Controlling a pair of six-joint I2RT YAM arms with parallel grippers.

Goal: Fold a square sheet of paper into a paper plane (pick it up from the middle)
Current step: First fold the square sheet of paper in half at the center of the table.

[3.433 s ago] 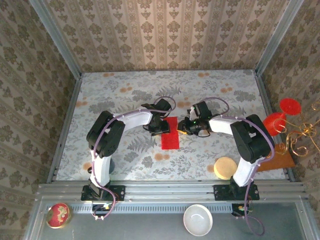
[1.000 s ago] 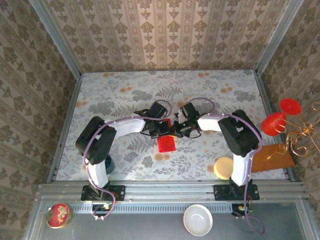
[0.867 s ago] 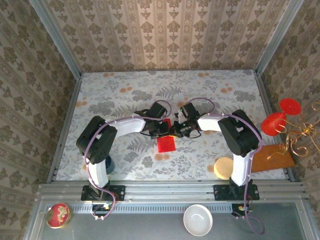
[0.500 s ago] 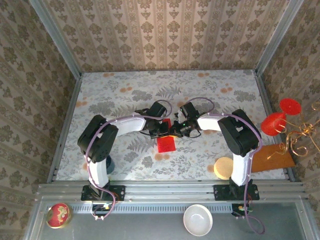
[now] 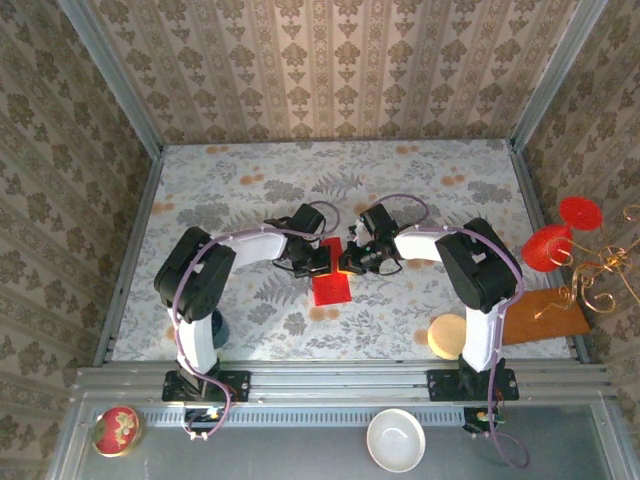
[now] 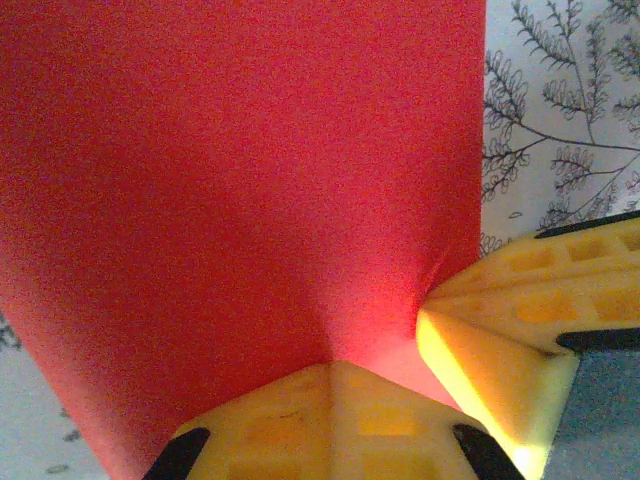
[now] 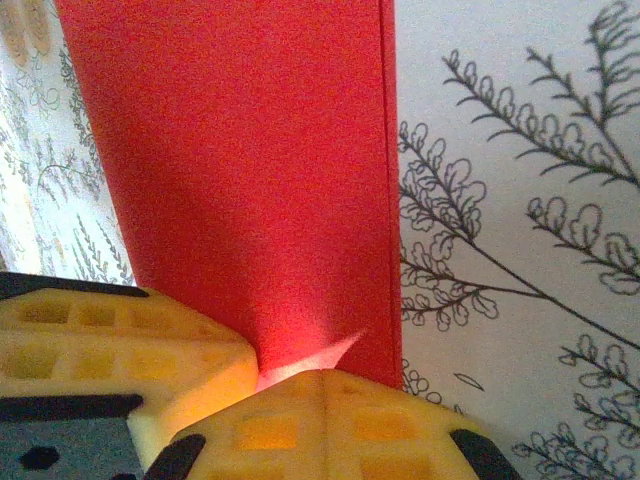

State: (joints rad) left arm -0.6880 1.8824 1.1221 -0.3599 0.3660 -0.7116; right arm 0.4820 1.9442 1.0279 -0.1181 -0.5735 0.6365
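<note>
The square sheet of paper (image 5: 331, 288) lies mid-table, bright red and folded into a narrower strip. My left gripper (image 5: 326, 262) and right gripper (image 5: 344, 264) meet over its middle, both shut. In the left wrist view my left gripper (image 6: 335, 368) has its closed tips on the paper (image 6: 230, 180). The right gripper's fingers (image 6: 520, 310) touch the sheet beside it, where the paper puckers. In the right wrist view my right gripper (image 7: 322, 375) sits shut at the paper's (image 7: 240, 170) right edge, with the left gripper's fingers (image 7: 120, 350) alongside. I cannot tell whether either jaw pinches paper.
A tan round disc (image 5: 450, 335) and a brown board (image 5: 545, 320) lie at the near right. Red glasses (image 5: 560, 235) and a gold wire piece (image 5: 600, 270) are inside, by the right wall. A white bowl (image 5: 395, 440) and a red tin (image 5: 116, 430) sit on the front rail.
The right arm has moved left and the grippers have closed together over the paper's middle since the earliest frame. In the last half second the left wrist shifted slightly left. The paper stays put.
</note>
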